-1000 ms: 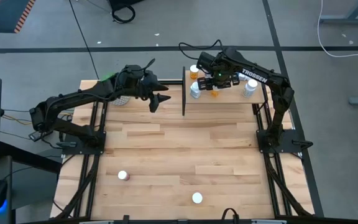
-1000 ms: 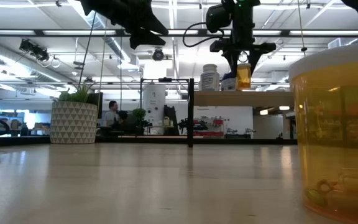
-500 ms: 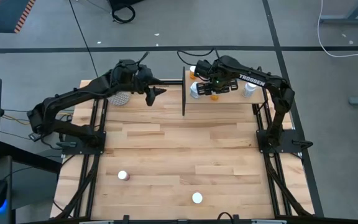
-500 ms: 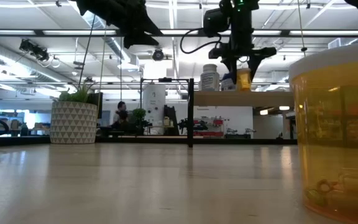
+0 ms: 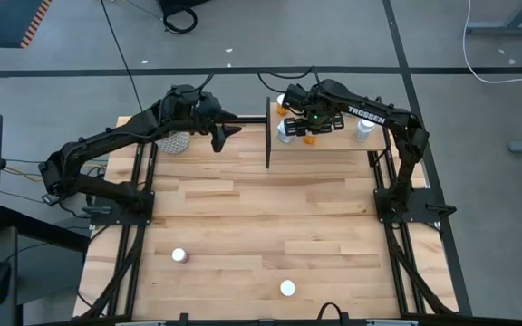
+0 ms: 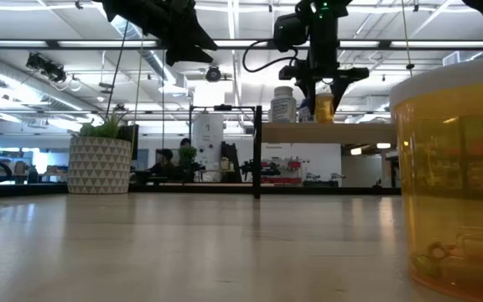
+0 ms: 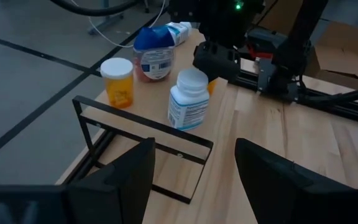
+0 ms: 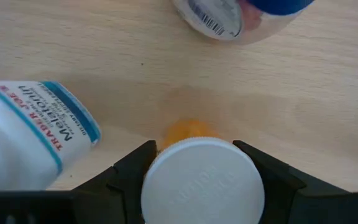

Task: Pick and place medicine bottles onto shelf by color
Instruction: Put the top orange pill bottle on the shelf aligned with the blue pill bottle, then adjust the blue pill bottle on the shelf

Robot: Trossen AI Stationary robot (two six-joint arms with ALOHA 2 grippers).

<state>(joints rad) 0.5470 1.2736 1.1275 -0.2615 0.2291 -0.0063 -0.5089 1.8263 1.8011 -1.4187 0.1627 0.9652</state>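
Item: right gripper (image 8: 194, 163). My fingers were closed on the white cap of an orange bottle (image 6: 324, 107), held upright over the shelf (image 5: 333, 145). In the right wrist view the cap sat squarely between my two fingers with the orange body below it. The bottle's base was at or just above the shelf board; whether it touched I could not tell.

Item: shelf stock. A white bottle with a blue-banded label (image 7: 187, 99) stood just beside my held bottle. A second orange bottle (image 7: 117, 83) and a rounded blue bottle (image 7: 154, 52) stood behind it, and another white-capped bottle (image 5: 364, 129) stood at the far end.

Item: left gripper (image 7: 194, 168). It hovered empty near the shelf's black end post, fingers apart, beside the potted plant (image 6: 100, 158).

Item: table stock. Two white-capped bottles (image 5: 179, 255) and (image 5: 287, 288) remained on the near tabletop, one of them looming large and orange in the low view.

Step in hand: setting down an orange bottle, I judged. Next move: lower until the base bears, release, then lift straight up clear of the neighbouring white bottle.

Change from a second earlier: my wrist had shifted towards the shelf's post end. The left arm had swung farther back along the table, and half a second ago both already stood as here.
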